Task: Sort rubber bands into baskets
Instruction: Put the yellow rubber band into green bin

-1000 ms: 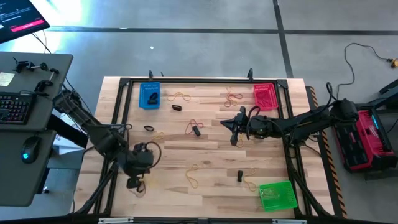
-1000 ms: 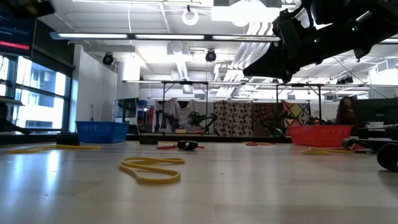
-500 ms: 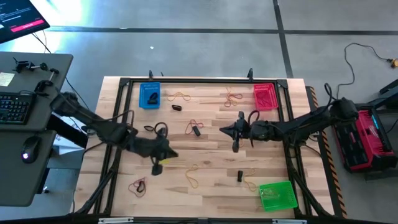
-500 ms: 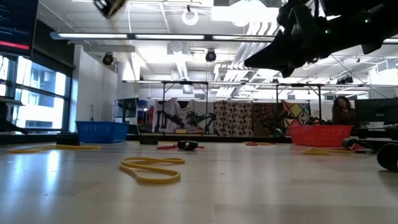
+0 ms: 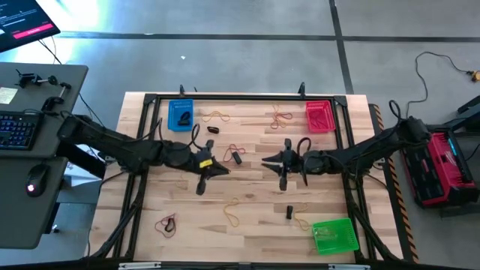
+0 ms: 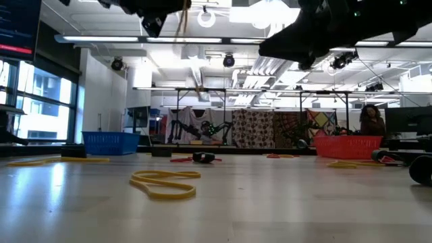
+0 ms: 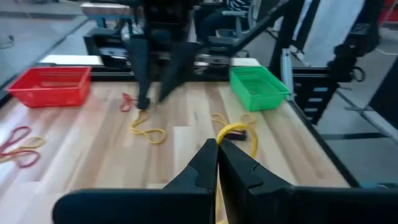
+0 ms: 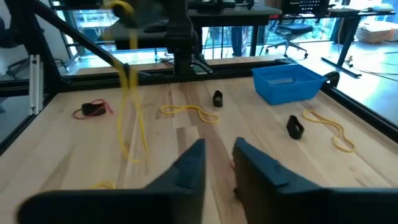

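Observation:
My left gripper (image 5: 219, 169) is high over the middle of the table, shut on a yellow rubber band (image 7: 239, 134) that also shows in the right wrist view (image 8: 132, 93) and at the top of the low view (image 6: 183, 17). My right gripper (image 5: 268, 159) faces it from the right, open and empty (image 8: 217, 158). The blue basket (image 5: 180, 115) stands at the far left, the red basket (image 5: 319, 116) at the far right, the green basket (image 5: 334, 235) at the near right. Loose bands lie flat on the table: yellow (image 5: 232, 212), red with black (image 5: 234, 154), red with black (image 5: 166, 223). My left gripper pinches the yellow band at its upper end (image 7: 231, 129) between its two shut fingers. The fingers point toward the table's right, slanting a little down. The band hangs slack below the fingers, clear of the table.
More bands lie near the far edge: yellow (image 5: 217, 115), red-orange (image 5: 281, 115), black (image 5: 213, 130). A black one (image 5: 289, 212) and a yellow one (image 5: 302, 220) lie by the green basket. A black frame (image 5: 247, 97) runs round the table. A red and black case (image 5: 439, 169) sits off the right.
My left gripper has risen from the near left of the table and swung toward the far right, to the middle, carrying the yellow band hanging below it. A red and black band shows where it was. My right gripper has drifted a little toward the near side.

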Controlling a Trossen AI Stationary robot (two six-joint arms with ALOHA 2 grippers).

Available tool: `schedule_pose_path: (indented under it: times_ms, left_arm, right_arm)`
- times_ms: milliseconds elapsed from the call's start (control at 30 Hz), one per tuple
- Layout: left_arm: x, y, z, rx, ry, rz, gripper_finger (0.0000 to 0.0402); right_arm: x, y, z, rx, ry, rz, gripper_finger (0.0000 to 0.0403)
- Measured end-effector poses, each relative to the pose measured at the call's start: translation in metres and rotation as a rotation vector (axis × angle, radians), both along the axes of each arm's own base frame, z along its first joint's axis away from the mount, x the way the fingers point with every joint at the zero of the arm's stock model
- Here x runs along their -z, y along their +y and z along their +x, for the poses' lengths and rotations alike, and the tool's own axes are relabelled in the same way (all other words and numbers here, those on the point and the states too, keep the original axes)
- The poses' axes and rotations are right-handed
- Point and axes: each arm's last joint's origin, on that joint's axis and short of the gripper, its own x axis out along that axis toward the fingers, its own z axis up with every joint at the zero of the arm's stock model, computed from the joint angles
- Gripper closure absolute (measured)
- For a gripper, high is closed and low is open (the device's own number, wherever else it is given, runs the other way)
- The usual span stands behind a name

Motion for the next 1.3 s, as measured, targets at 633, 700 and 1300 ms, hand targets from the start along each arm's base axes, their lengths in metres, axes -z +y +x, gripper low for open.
schedule_pose_path:
  times_ms: [633,700,1300]
  left_arm:
    - [0.008,0.024,0.002,-0.032,-0.058,0.01,0.0401]
    - [0.008,0.024,0.002,-0.029,-0.057,0.01,0.0401]
    - [0.007,0.024,0.002,-0.023,-0.066,0.033,0.0401]
  right_arm:
    - [-0.01,0.026,0.099,-0.041,0.009,0.039,0.0167]
    - [-0.011,0.028,0.107,-0.044,0.026,0.014,0.0166]
    - [-0.018,0.026,0.12,-0.101,0.027,-0.006,0.0221]
